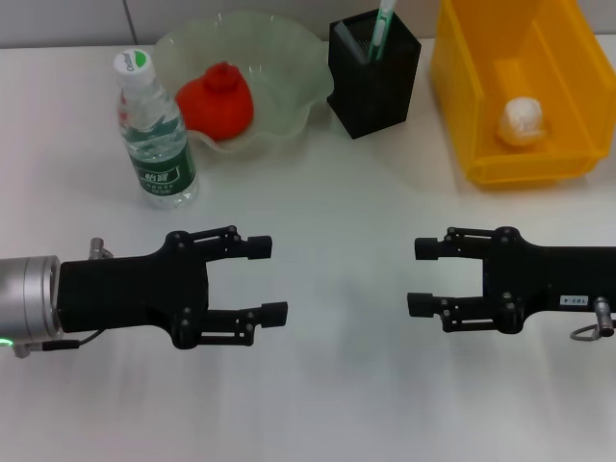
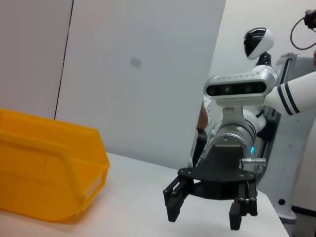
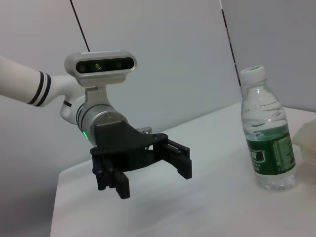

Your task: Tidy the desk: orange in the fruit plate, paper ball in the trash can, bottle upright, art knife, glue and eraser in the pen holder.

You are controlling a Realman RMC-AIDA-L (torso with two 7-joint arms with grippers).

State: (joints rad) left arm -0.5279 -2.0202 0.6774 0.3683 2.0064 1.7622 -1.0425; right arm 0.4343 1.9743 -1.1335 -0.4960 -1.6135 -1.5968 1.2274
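White tabletop (image 1: 327,192) carries everything. At the far side, an orange (image 1: 217,101) sits in the fruit plate (image 1: 279,58), with the bottle (image 1: 154,130) standing upright just left of it. A black pen holder (image 1: 375,82) stands to the plate's right with a pen-like item (image 1: 383,29) poking out. Farther right, the paper ball (image 1: 525,120) lies inside the yellow trash can (image 1: 481,87). Near the robot, the left end effector (image 1: 271,279) and right end effector (image 1: 419,277) face each other, both spread wide and holding nothing.
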